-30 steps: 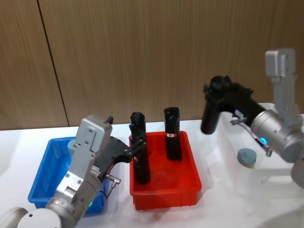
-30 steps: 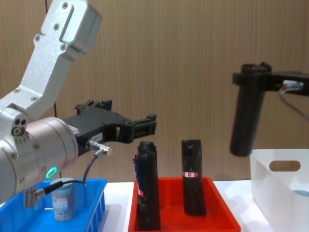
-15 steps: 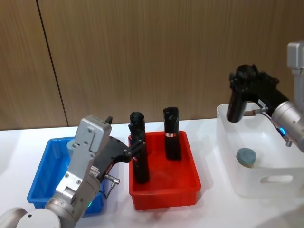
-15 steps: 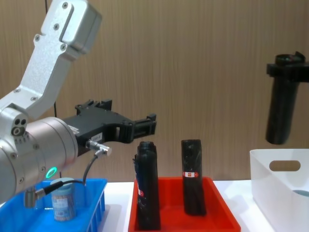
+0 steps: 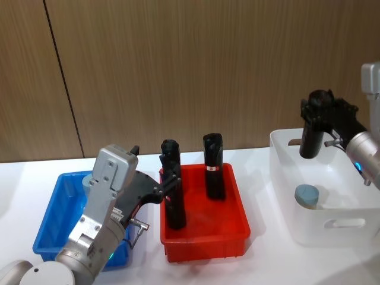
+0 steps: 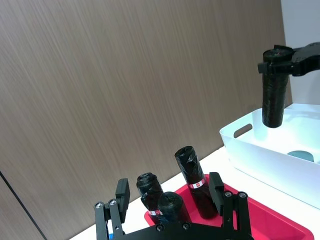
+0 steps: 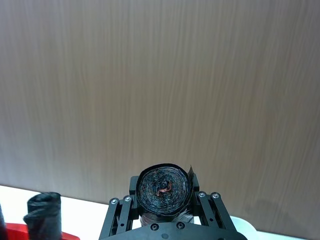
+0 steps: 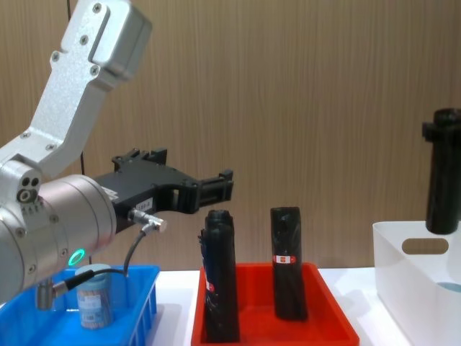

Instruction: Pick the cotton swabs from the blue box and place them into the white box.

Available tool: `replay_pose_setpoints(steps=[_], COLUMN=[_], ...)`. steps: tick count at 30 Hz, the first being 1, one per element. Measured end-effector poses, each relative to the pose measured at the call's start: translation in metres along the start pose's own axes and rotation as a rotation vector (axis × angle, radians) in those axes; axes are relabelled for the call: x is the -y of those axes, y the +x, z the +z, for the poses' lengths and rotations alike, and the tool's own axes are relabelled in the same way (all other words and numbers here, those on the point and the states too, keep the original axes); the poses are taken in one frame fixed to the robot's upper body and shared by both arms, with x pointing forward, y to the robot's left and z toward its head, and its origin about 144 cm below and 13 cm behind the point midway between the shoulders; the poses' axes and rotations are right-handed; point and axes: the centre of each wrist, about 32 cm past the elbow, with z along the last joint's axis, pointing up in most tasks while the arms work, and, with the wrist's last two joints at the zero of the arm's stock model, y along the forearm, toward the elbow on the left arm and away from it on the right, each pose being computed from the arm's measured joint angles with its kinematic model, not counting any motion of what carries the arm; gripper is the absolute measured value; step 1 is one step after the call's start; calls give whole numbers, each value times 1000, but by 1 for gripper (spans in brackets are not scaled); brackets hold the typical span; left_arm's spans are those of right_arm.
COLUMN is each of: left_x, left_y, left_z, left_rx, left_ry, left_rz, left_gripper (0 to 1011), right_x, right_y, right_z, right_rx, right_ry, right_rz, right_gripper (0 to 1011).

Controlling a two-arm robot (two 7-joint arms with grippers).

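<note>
Blue box (image 5: 50, 237) at 8 o'clock on tabletop (image 5: 267, 261), one cotton swabs tub (image 8: 95, 297) inside. Left gripper (image 5: 169, 184) above it, fingers apart, empty. Red tray (image 5: 205, 237) centre, black rolls (image 5: 214, 166) upright. White box (image 5: 332, 228) at 3 o'clock, second tub (image 5: 307, 195) inside. Right gripper (image 5: 323, 113) above box, fingers clamped on black roll (image 5: 310, 139).

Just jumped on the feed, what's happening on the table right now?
The right gripper is shut on a black roll, holding it upright over the white box, which has one cotton swab tub inside. The left gripper hangs open above the gap between the blue box and the red tray, holding nothing. Another cotton swab tub sits in the blue box, and black rolls stand in the red tray.
</note>
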Motion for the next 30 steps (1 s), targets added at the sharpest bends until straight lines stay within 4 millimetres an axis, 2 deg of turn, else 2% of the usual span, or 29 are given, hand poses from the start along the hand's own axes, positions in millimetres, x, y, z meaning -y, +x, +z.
replay_pose_setpoints(steps=[12,19,20,23,30], left_x=[0,0,0,0,0], left_y=[0,0,0,0,0], left_z=[0,0,0,0,0], left_rx=[0,0,0,0,0], left_ry=[0,0,0,0,0], left_rz=[0,0,0,0,0], left_gripper=[1004,1004,1004,1004,1004], right_x=[-15,-22,-22,-24,-24], right_y=[7,9,9,10,10], right_z=[-24,-35,-36,-39,-41], right_rx=[-2,-2,-1,-1,-3], right_ry=[-46,-63,-64,-65,-58], right_rz=[-31,-42,-44,-45,-34], right_gripper=[544,714,778,864,1002])
